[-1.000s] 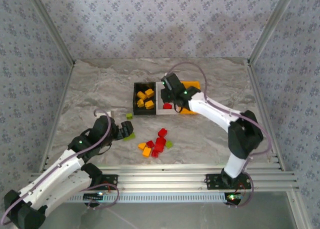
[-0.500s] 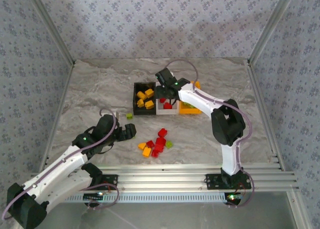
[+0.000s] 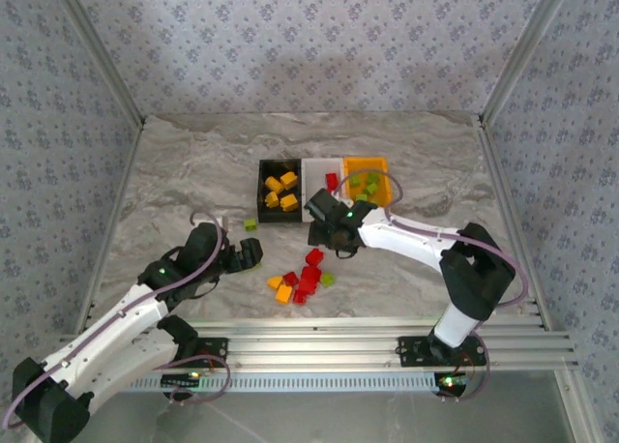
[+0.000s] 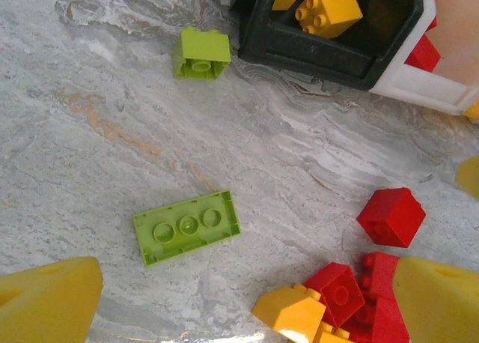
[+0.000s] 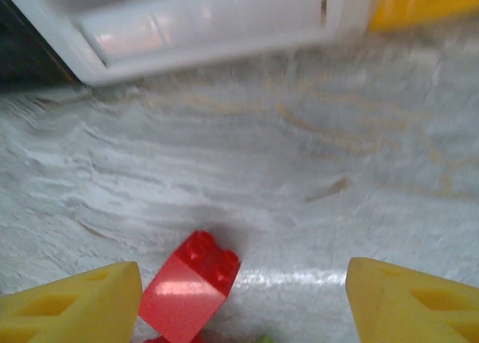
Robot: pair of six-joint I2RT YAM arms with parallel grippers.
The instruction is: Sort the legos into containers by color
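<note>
Over the pile | right end effector wide open, empty, red lego beneath | left end effector open, empty, over green lego | step: red pick; you descend, grip, carry to white bin

The bench has a gray and white top that looks like marble, with thin brown streaks. Walls stand on three sides of it. They have pale gray paper with small flower shapes all over. Silver metal posts lean up at the back corners. Shiny metal rails run along the near edge. The light is soft and even.
</note>
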